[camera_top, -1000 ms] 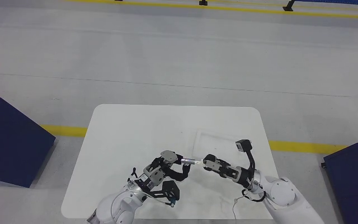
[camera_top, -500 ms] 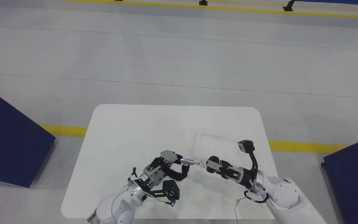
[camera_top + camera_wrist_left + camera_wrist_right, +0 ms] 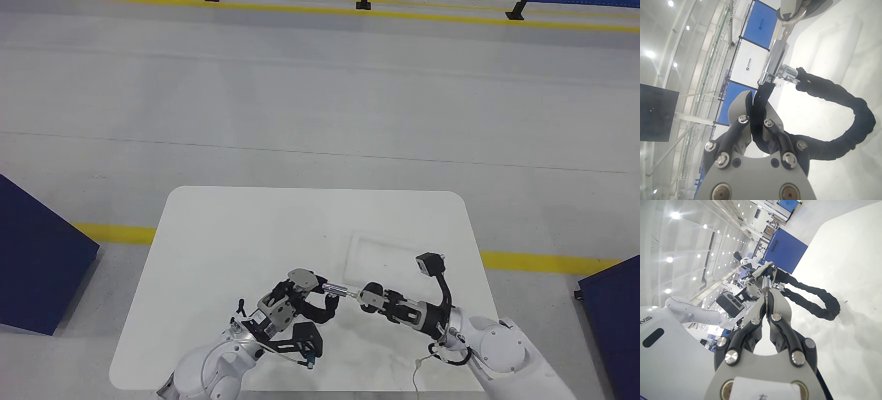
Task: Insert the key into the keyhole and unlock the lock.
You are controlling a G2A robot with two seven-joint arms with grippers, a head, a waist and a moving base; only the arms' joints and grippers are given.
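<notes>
L gripper [image 3: 756, 106] clenched on cable [image 3: 848, 117] just below lock [image 3: 774, 60], steadying it over table [image 3: 220, 240], keyhole [image 3: 765, 290] facing R gripper [image 3: 768, 298]. R gripper pinches key [image 3: 791, 22] in line w/ lock for straight push. Tip seemingly in keyhole, depth unclear.

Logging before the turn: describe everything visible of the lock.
The lock is a chrome cylinder with a cable in a black fabric sleeve, looping round to a chrome end piece at the cylinder's side. The left gripper is shut on the sleeve beside the cylinder. The key, pinched by the right gripper, meets its end face.
</notes>
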